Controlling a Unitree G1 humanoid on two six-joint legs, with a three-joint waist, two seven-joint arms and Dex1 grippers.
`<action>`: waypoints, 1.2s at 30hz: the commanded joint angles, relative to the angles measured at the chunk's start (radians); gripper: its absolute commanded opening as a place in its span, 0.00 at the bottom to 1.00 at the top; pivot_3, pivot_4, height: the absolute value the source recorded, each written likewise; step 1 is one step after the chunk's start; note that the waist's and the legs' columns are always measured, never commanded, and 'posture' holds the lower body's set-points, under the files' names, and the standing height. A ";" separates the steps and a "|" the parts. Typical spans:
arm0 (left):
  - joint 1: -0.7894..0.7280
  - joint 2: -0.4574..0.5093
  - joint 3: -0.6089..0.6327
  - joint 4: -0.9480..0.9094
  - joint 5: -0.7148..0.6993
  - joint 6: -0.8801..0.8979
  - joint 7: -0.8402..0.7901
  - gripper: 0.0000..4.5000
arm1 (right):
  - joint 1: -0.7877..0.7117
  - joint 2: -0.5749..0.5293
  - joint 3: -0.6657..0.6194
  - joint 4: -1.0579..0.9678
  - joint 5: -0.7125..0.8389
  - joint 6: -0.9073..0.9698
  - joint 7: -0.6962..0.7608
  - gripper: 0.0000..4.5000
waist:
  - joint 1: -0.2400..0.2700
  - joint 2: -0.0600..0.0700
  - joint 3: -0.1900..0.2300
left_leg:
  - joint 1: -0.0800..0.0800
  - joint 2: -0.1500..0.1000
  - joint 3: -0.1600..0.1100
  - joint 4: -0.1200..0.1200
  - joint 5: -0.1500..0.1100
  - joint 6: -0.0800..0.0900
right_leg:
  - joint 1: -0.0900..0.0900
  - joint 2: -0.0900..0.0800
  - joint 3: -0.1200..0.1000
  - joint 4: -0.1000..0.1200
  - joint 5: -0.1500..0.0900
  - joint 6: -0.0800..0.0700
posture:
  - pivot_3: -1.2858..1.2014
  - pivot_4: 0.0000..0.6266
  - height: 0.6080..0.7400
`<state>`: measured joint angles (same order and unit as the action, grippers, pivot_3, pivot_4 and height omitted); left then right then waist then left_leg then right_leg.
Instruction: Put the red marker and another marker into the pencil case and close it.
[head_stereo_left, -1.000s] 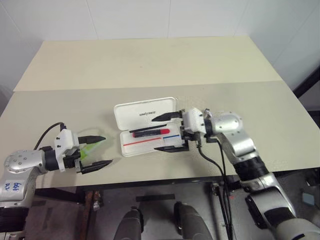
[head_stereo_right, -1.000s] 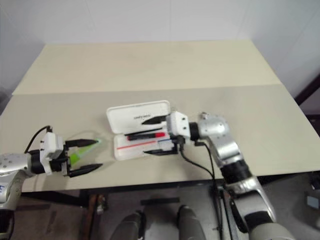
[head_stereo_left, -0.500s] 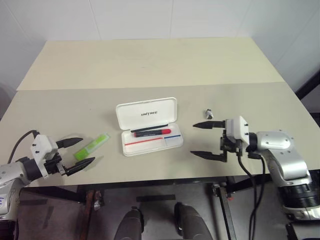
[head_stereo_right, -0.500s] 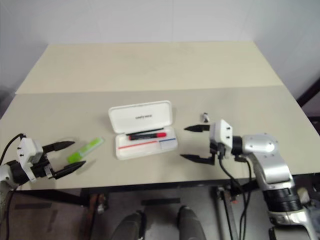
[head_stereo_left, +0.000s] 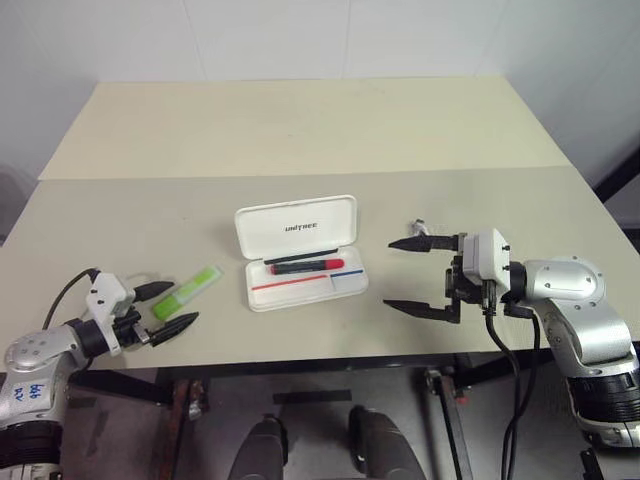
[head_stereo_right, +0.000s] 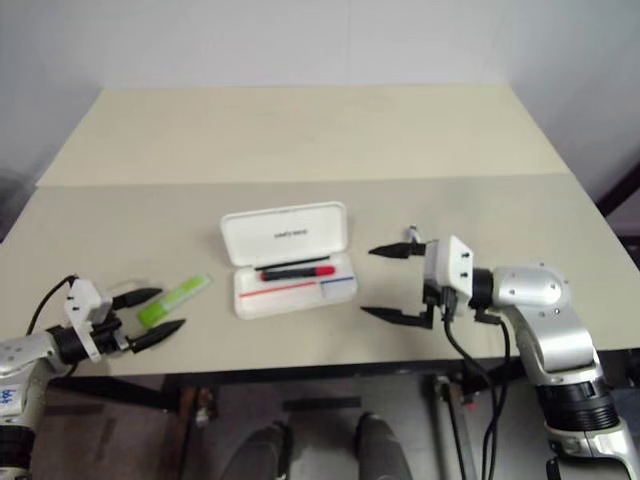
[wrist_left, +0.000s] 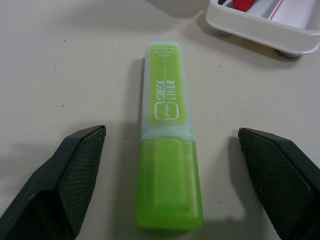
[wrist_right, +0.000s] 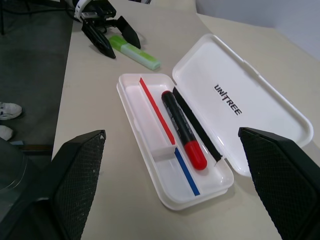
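right claw (head_stereo_left: 418, 274) apart, withdrawn from pencil case (head_stereo_left: 298, 252) | left claw (head_stereo_left: 166, 308) apart

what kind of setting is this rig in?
Likely a lab or test room: a plain beige table against bare white walls, holding a white pencil case and a green marker, with cables trailing from both arms.

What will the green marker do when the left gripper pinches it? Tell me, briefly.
The green marker looks like rigid plastic, so it should stay stiff. Its flat, boxy body lying on the table suggests it won't roll. The smooth glossy sides may slip a little between the left gripper's open fingers.
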<state>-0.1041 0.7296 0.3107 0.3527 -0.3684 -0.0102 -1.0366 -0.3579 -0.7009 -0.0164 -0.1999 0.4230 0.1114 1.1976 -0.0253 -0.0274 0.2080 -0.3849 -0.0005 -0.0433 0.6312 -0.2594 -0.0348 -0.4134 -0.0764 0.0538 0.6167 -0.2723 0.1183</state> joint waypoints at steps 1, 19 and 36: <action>0.003 -0.009 0.001 0.045 0.019 -0.015 0.029 0.88 | -0.001 -0.001 -0.028 -0.053 0.034 0.007 -0.022 1.00 | -0.001 0.000 0.000 | 0.000 0.000 0.000 0.000 0.000 0.000 | 0.000 -0.001 0.000 0.000 0.000 0.000 | 0.52 0.24 1.00; -0.007 -0.033 0.028 -0.025 -0.007 -0.172 0.041 0.24 | -0.012 0.016 0.004 -0.050 0.020 0.004 -0.051 1.00 | 0.000 0.000 0.000 | 0.002 0.001 0.001 -0.001 0.001 0.001 | 0.002 -0.002 0.001 -0.001 0.000 -0.001 | 0.52 0.24 1.00; -0.080 -0.020 -0.172 -0.323 -0.020 -0.052 -0.073 0.24 | 0.045 0.035 0.002 -0.072 -0.017 0.001 -0.101 1.00 | 0.000 0.000 0.000 | -0.002 0.000 0.000 -0.002 0.000 0.001 | 0.001 0.000 -0.001 -0.007 0.001 0.001 | 0.52 0.24 1.00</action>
<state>-0.1540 0.7130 0.1652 0.0724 -0.3940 -0.0715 -1.1034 -0.3215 -0.6634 0.0011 -0.2332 0.4000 0.1247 1.1102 -0.0250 -0.0273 0.2080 -0.3873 -0.0019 -0.0437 0.6296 -0.2597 -0.0338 -0.4127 -0.0764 0.0528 0.6097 -0.2713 0.1195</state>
